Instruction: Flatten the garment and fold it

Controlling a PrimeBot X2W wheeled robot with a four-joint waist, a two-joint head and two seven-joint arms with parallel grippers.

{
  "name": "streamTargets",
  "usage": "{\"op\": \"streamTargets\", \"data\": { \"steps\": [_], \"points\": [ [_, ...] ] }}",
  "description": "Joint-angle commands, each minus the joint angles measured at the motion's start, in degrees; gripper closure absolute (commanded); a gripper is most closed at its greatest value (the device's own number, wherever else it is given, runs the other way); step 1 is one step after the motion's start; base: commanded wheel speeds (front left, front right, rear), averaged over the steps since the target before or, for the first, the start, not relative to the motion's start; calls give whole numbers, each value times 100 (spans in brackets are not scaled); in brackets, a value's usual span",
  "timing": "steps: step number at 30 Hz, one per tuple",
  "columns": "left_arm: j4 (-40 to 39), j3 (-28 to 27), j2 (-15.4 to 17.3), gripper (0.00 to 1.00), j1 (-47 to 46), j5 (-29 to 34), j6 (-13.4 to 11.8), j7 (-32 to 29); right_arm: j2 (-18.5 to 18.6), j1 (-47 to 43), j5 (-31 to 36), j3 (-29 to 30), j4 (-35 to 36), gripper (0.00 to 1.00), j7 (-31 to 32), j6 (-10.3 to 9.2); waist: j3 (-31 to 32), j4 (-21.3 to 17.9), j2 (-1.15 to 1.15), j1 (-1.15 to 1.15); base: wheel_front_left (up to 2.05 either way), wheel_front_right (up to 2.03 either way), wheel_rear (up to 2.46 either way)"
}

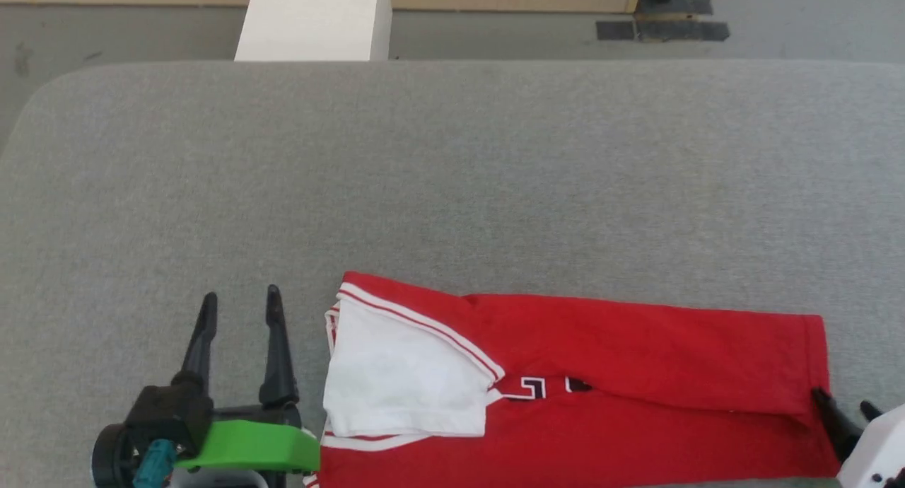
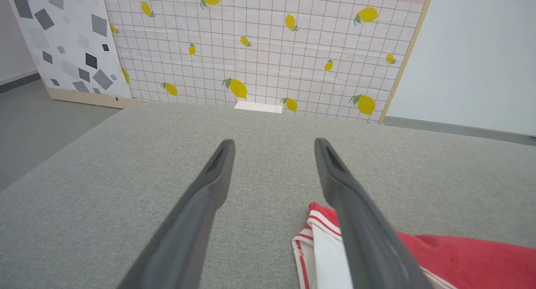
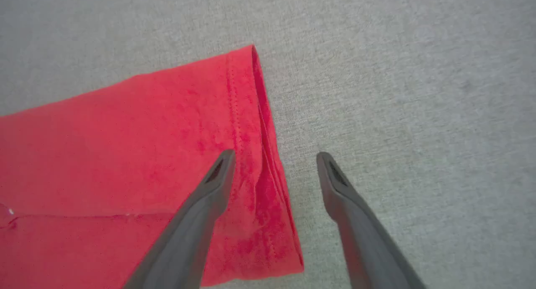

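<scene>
Grey woven fabric covered the broad rounded table (image 1: 452,155), and the garment (image 1: 636,346), one red jersey, lay stretched across its near edge, its lower part cut off by the bottom of the head view. One white sleeve (image 1: 403,375) with red-white striped trim lay folded over the chest. A red flap doubled over the front hid most of the black lettering (image 1: 534,387), so only fragments of two white-outlined characters showed and they could not be read. The left gripper (image 1: 240,295) stood just beside the sleeve end over bare fabric, its two dark fingers spread apart and empty. The right gripper (image 1: 841,399) was largely cut off at the lower right corner. In its wrist view its two fingers stood apart astride the hem (image 3: 261,125), one over the red cloth and one over the grey. Whether either tip touched could not be made out. Beyond the table stood two panels, one printed with lemons (image 2: 268,50) and one with grey squares (image 2: 63,42), along with one white block (image 1: 314,18).
</scene>
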State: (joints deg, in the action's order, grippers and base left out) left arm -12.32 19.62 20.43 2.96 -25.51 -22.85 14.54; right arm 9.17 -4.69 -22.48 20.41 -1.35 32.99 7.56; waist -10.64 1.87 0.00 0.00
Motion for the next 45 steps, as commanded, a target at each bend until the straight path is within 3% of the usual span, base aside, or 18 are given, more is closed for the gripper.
{"op": "streamTargets", "data": {
  "steps": [1, 3, 4, 5, 6, 14, 26, 32, 38, 45],
  "points": [
    [-29, 16, -58, 0, 84, 112, -18, 43, -42, 76, 49, 6, -74, 0, 51, -8, -150, 148, 0, 0, 0, 0, 0],
    [-15, 53, -121, 0, 61, 194, 20, 44, -85, 102, 79, 11, -246, 0, 186, -8, -205, 216, 0, 0, 0, 0, 0],
    [8, 70, -142, 0, 40, 233, 39, 44, -131, 129, 71, 72, -349, 19, 265, -8, -221, 251, 0, 0, 0, 0, 0],
    [34, 87, -149, 0, 21, 262, 58, 44, -152, 150, 78, 112, -410, 78, 315, -8, -228, 281, 0, 0, 0, 0, 0],
    [64, 95, -150, 0, -7, 297, 75, 44, -161, 176, 103, 136, -463, 100, 364, -8, -230, 306, 0, 0, 0, 0, 0],
    [141, 16, -191, 0, -10, 348, 81, 45, -156, 396, 14, 248, -394, 100, 501, -8, -78, 283, 0, 0, 0, 0, 0],
    [227, 33, -222, 0, 89, 265, 133, 45, 413, 666, 377, 1204, -202, 100, 465, -8, 132, 120, 0, 0, 0, 0, 0],
    [280, 61, -271, 0, 141, 199, 156, 45, 308, 487, -89, 525, 489, 100, 797, -8, 216, 109, 0, 0, 0, 0, 0],
    [399, 112, -332, 0, 139, 92, 273, 45, 20, 216, -600, -850, 1505, 100, 1553, -8, 347, 233, 0, 0, 0, 0, 0],
    [434, 111, -330, 0, 158, 42, 329, 46, -108, 398, -795, -2053, 1913, 100, 1897, -8, 365, 447, 0, 0, 0, 0, 0]
  ]
}}
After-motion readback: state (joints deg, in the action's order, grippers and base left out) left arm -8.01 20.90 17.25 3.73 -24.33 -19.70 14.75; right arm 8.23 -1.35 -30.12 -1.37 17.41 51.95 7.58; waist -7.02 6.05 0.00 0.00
